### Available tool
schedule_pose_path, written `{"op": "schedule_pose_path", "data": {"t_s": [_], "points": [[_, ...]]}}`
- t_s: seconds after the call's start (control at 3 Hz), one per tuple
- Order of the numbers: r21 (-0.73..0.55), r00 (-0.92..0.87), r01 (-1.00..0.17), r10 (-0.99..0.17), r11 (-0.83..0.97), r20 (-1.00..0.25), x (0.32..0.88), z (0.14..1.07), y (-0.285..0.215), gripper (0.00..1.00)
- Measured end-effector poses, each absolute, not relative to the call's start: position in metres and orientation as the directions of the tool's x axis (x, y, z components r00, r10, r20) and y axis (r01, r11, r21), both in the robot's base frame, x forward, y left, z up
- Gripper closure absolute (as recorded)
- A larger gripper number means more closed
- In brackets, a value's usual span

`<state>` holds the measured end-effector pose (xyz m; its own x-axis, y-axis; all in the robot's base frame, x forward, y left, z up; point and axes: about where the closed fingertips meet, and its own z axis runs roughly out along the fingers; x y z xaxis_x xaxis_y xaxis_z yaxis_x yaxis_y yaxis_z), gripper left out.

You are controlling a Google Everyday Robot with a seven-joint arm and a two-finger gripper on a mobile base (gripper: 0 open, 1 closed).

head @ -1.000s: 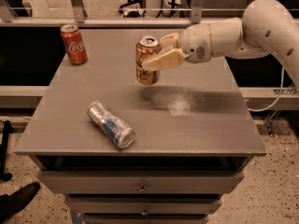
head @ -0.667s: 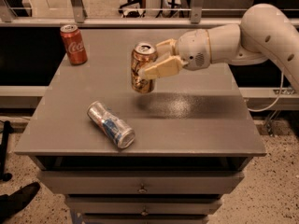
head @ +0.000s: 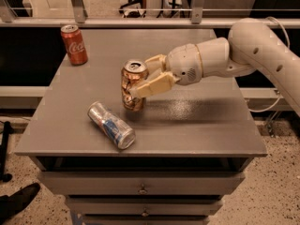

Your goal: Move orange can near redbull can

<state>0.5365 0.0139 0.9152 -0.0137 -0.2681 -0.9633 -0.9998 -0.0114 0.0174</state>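
The orange can [head: 131, 86] is upright, orange-bronze with a silver top, near the middle of the grey table [head: 197, 125]. My gripper [head: 144, 78] reaches in from the right and is shut on the orange can, its pale fingers [head: 152, 86] across the can's right side. I cannot tell whether the can's base touches the table or hangs just above it. The redbull can [head: 111, 125], silver with blue panels, lies on its side just left of and in front of the orange can, a small gap apart.
A red Coca-Cola can [head: 74, 44] stands upright at the table's far left corner. A rail [head: 140, 22] runs behind the table. Drawers [head: 140, 189] sit under the tabletop. My white arm [head: 253, 50] spans the right side.
My gripper has carried the orange can left and toward the front, and lower, so it now stands close beside the redbull can. The other cans have not moved.
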Motion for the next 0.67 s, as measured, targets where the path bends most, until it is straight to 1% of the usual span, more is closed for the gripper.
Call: {"op": "schedule_pose_path", "data": {"t_s": [0.33, 0.67], "points": [[0.034, -0.023, -0.999, -0.278, -0.037, -0.96, 0.5325, 0.9056, 0.02, 0.75], [0.048, -0.024, -0.996, -0.284, -0.078, -0.959, 0.5257, 0.8981, 0.0267, 0.44]]}}
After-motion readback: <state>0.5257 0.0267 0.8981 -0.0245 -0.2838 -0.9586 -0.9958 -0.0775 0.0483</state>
